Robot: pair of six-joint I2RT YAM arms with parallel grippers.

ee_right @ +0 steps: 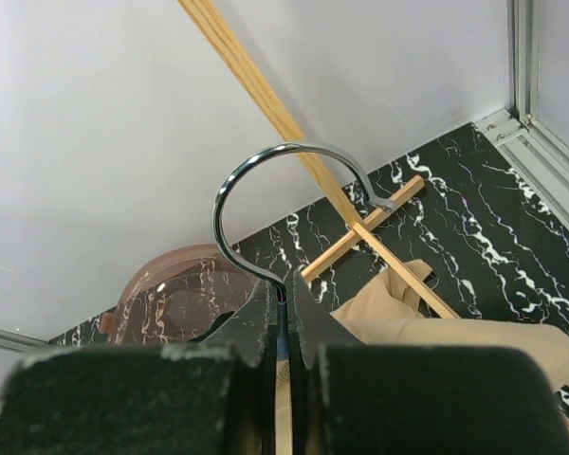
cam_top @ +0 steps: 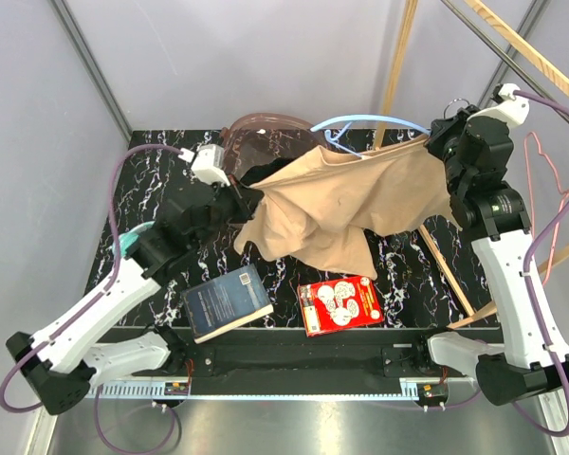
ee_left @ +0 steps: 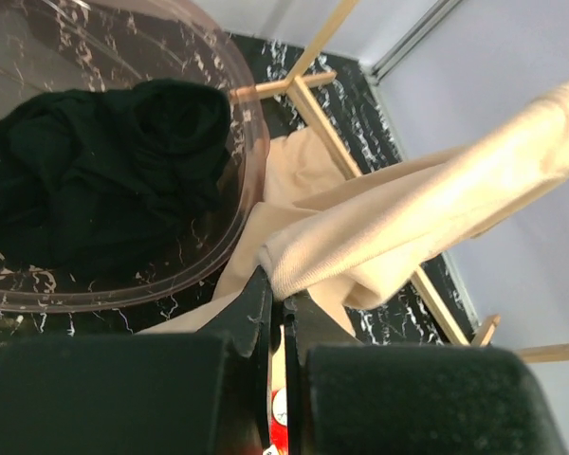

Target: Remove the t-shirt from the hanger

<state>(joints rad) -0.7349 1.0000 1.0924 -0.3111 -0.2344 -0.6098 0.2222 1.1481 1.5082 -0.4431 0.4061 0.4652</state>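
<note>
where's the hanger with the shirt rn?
Back right of the top view: the hanger is pinched by its hook in the right gripper, and the t-shirt on it stretches left to the left gripper.

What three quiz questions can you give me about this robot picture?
1. True or false: the left pincer is shut on the t-shirt.
2. What does the right pincer hold? A) book B) hanger hook C) bowl
3. What colour is the cloth in the bowl?
Key: 1 true; 2 B; 3 black.
</note>
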